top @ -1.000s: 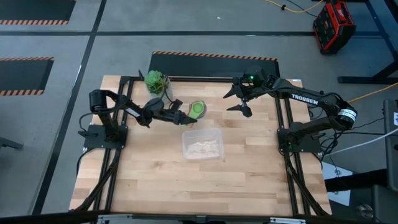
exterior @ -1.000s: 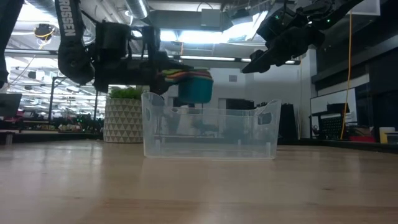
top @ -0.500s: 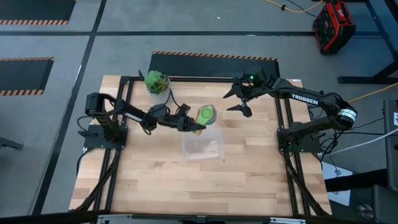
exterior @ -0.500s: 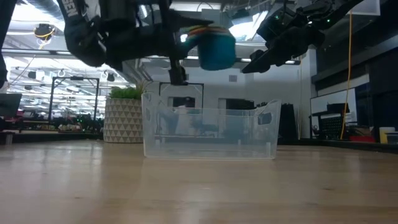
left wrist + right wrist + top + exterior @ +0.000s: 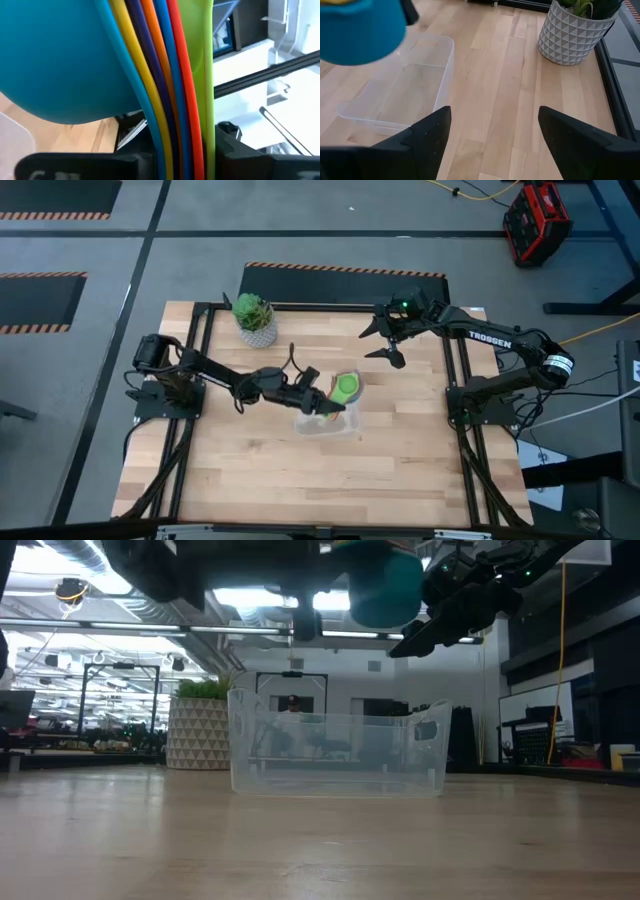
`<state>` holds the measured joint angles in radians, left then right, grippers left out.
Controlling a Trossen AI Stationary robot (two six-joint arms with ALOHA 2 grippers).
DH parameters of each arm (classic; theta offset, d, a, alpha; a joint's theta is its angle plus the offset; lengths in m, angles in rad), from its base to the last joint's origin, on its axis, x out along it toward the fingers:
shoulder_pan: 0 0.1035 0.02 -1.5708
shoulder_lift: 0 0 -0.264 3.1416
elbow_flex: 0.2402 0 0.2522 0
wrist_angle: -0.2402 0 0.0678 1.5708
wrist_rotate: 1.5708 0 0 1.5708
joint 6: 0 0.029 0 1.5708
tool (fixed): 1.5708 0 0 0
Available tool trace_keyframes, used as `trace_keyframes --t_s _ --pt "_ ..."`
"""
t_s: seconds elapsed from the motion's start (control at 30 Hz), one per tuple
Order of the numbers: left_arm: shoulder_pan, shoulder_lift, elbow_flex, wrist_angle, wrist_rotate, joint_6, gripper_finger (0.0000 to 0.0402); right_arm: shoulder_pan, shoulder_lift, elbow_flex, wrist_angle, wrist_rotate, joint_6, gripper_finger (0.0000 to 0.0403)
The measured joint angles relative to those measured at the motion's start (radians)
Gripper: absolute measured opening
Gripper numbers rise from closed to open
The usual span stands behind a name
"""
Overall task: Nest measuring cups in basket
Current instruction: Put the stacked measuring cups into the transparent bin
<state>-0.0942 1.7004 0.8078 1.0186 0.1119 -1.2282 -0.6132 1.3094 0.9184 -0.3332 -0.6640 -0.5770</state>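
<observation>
The measuring cups [image 5: 347,388] are nested in one stack, green on top and light blue [image 5: 385,585] underneath. My left gripper [image 5: 325,402] is shut on their handles and holds them over the far right part of the clear basket [image 5: 325,420]. The basket stands on its flat bottom on the table [image 5: 338,750]. My right gripper [image 5: 388,345] is open and empty, raised above the table's far right part. In the right wrist view its fingers stand apart [image 5: 495,145], with the basket [image 5: 400,95] and the light blue cup [image 5: 360,25] beyond them. My left gripper pinches the stacked flat handles [image 5: 175,125] between its two fingers [image 5: 135,162], all layers together. The fingers come about level from the table's left. The stack is lifted clear above the basket, with the green cup's opening facing up.
A white pot with a green plant [image 5: 254,315] stands at the table's far left. It also shows in the low view [image 5: 200,730] and the right wrist view [image 5: 575,35]. Bare wood lies in front of the basket, toward the near edge.
My left gripper has carried the nested cups from beside the plant toward the table's right and near edges, to above the basket. It stays shut on the handles, and the stack stays level. My right arm has kept still.
</observation>
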Motion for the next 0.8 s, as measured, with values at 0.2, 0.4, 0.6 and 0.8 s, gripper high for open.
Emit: trace_keyframes --t_s 0.2,0.4,0.6,0.8 --pt "-0.105 0.000 0.035 -0.051 -0.211 -0.026 0.0075 0.000 0.000 0.000 0.000 0.000 0.000 0.0305" --pt "-0.226 0.000 0.034 -0.082 -0.457 -0.056 0.0075 0.000 0.000 0.000 0.000 0.000 0.000 0.0305" --pt "-0.342 0.000 0.033 -0.146 -0.686 -0.144 0.0075 0.000 0.000 0.000 0.000 0.000 0.000 0.0305" --pt "-0.431 0.000 0.033 -0.180 -0.858 -0.158 0.0075 0.000 0.000 0.000 0.000 0.000 0.000 0.0305"
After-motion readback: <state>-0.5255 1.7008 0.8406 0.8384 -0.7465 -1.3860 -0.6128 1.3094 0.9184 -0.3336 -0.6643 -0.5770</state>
